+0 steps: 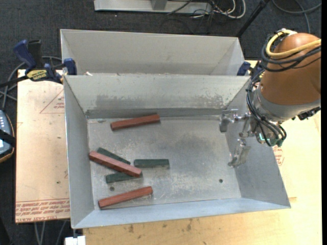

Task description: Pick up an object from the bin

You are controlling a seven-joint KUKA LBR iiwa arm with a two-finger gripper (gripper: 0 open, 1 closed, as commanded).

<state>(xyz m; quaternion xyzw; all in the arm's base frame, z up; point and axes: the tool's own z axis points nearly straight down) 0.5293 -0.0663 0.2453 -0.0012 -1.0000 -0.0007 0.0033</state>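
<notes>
My gripper (229, 144) hangs low at the right side of the bin, close to the right wall. Its fingers look spread, so it is open, and nothing is between them. No loose thing lies under it. The nearest piece is a short dark green bar (151, 163), flat on the floor well to the left. A reddish-brown bar (135, 122) lies near the back wall, also to the left of the gripper.
A small heap at the bin's left holds a slanted reddish-brown bar (115, 164) across two dark green bars (113, 156) (120, 177). Another reddish-brown bar (125, 197) lies by the front wall. The arm's orange cover and cables hang over the right rim.
</notes>
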